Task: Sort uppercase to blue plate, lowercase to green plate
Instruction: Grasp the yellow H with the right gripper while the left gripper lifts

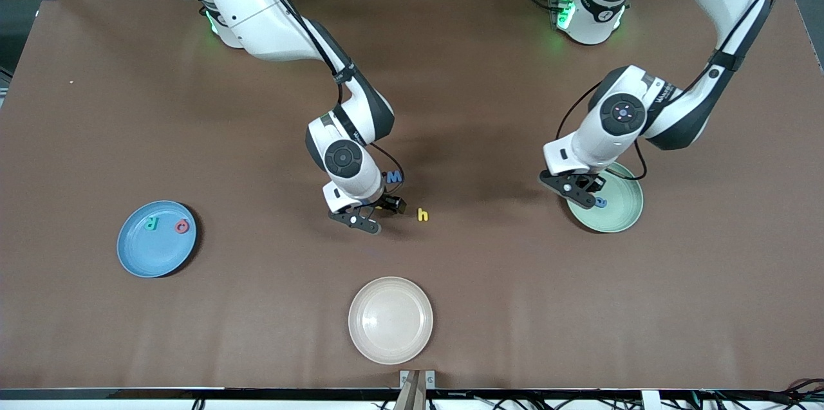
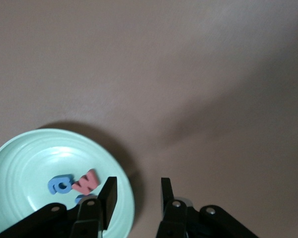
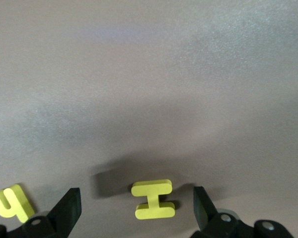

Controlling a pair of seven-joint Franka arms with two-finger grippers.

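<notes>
Right pincer [image 3: 136, 208] spread wide, empty, straddling yellow H [image 3: 153, 199] on the table; lowercase h [image 3: 11, 202] just outside one finger. Risk: descent off-centre clips the h or tips the H. Left pincer [image 2: 137, 194] partly open, empty, over green plate [image 2: 20, 153] rim, moving.

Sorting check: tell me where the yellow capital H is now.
In the right wrist view, the yellow H lies on the brown table between the right tool's open fingers, beside the lowercase yellow h.

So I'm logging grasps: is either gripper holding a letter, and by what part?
Nothing is held. The right gripper stands open around the yellow H; the left gripper is empty over the green plate.
</notes>
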